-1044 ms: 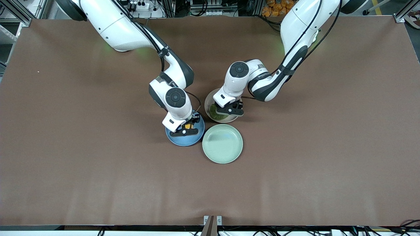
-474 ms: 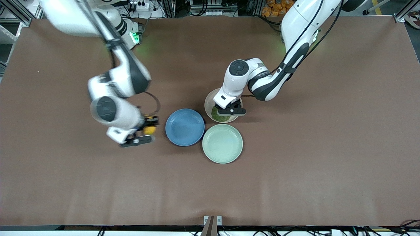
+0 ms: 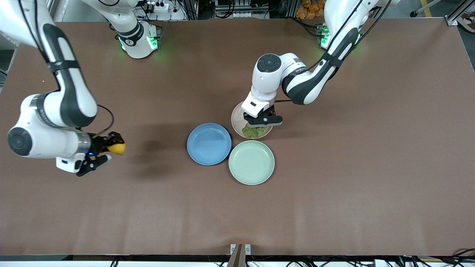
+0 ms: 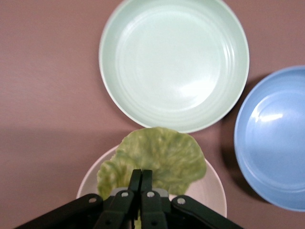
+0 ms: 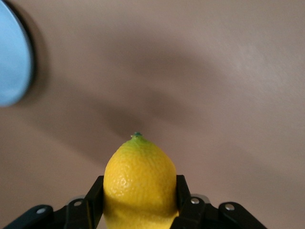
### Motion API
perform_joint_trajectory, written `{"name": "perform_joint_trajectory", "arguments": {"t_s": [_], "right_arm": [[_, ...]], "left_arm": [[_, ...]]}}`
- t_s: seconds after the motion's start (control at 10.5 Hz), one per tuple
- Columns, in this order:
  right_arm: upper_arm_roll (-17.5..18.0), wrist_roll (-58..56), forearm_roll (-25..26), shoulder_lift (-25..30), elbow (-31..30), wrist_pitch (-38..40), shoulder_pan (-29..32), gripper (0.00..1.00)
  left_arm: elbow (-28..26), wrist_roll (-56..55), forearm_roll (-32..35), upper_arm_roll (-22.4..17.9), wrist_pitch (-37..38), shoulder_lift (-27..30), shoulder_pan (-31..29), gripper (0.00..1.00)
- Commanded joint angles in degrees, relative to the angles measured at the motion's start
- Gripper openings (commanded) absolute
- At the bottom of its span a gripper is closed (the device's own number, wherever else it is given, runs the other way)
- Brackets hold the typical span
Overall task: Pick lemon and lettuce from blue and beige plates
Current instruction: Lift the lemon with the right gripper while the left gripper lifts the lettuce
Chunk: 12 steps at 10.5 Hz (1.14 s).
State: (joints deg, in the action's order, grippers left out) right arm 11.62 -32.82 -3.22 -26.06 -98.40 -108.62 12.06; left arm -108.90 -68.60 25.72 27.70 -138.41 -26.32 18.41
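Observation:
The yellow lemon [image 3: 117, 148] [image 5: 138, 179] is clamped in my right gripper [image 3: 113, 149] [image 5: 139, 193], which is shut on it in the air over bare table toward the right arm's end. The blue plate [image 3: 209, 144] [image 5: 12, 62] lies empty. My left gripper [image 3: 258, 126] [image 4: 141, 177] is shut on the wrinkled green lettuce [image 3: 254, 131] [image 4: 159, 155], pinching its edge. The leaf hangs just over the beige plate [image 3: 235, 119] [image 4: 214, 191].
A pale mint-green plate [image 3: 251, 162] [image 4: 174, 62] lies empty, touching the blue plate [image 4: 271, 143] and the beige one, nearer to the front camera. Brown table spreads wide on all sides of the plates.
My right arm swung away from the blue plate toward its own end of the table, carrying the lemon. My left gripper shut on the lettuce and rose slightly.

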Motion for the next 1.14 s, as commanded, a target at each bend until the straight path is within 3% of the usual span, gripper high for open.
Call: {"name": "perform_joint_trajectory", "arguments": {"t_s": [0.0,0.09,0.38,0.85,0.95,1.04], "right_arm": [[0.68,-6.71,-1.09,1.01,-7.56,-7.44,2.35,0.12],[0.51,-7.6,-1.35,0.75,-10.64,-11.4,3.14,0.12],[0.5,-8.57,-1.53,-0.48,-11.46,-12.05,3.41,0.18],[-1.33,-14.8,-5.55,-2.42,-11.64,-11.44,3.5,0.21],[-1.34,-14.73,-5.92,-2.51,-11.64,-11.27,3.41,0.35],[-1.34,-14.38,-6.01,-2.77,-11.55,-11.26,3.41,0.75]], "left_arm": [[4.64,1.17,-2.51,0.52,9.87,2.94,-0.74,0.0],[6.83,2.32,-2.78,0.52,13.57,2.95,-2.66,0.0],[7.56,13.1,-3.91,0.34,16.49,2.77,-11.7,0.0],[7.74,28.07,-6.03,-0.01,15.98,-2.84,-25.42,0.0],[8.17,29.13,-6.03,-0.01,15.89,-4.07,-26.92,0.0],[8.26,29.22,-5.86,-0.01,15.89,-4.96,-27.11,0.0]]}}
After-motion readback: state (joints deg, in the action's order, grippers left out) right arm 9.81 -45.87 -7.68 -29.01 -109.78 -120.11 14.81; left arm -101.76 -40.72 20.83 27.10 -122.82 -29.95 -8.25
